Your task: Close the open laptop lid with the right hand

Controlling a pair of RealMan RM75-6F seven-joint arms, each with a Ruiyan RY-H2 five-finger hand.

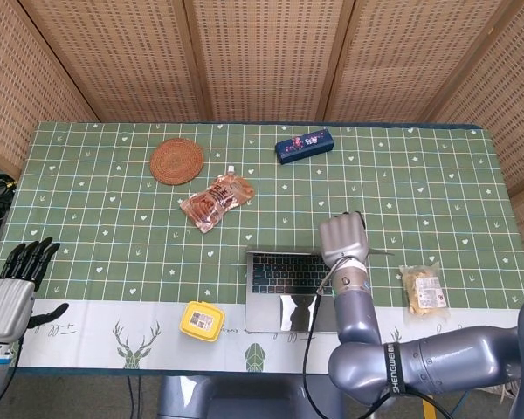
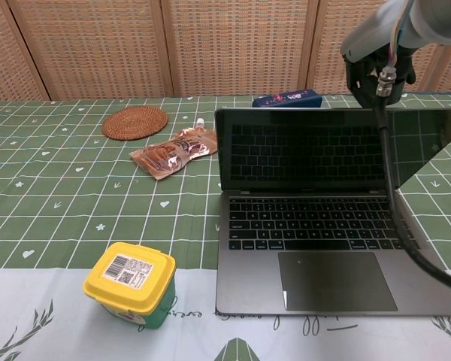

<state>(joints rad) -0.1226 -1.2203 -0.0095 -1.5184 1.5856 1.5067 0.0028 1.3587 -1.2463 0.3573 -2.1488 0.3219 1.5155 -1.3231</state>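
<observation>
One grey laptop (image 2: 331, 256) sits near the front edge of the green checked surface (image 1: 96, 201), its dark-screened lid (image 2: 316, 150) partly tilted forward over the keyboard. The right hand (image 1: 342, 237) rests against the top edge of that lid, fingers curled over it; it grips nothing. In the chest view the same right hand (image 2: 377, 68) shows above the lid's upper right corner. The left hand (image 1: 22, 278) hangs off the surface's left front corner, fingers spread apart and holding nothing.

Five other things lie about, one of each: a round woven rattan coaster (image 1: 176, 161), a brown foil snack pouch (image 1: 216, 200), a dark blue rectangular box (image 1: 304, 145), a yellow-lidded small tub (image 1: 201, 319) just left of the laptop, and a clear packet of pale snacks (image 1: 424, 289) to its right.
</observation>
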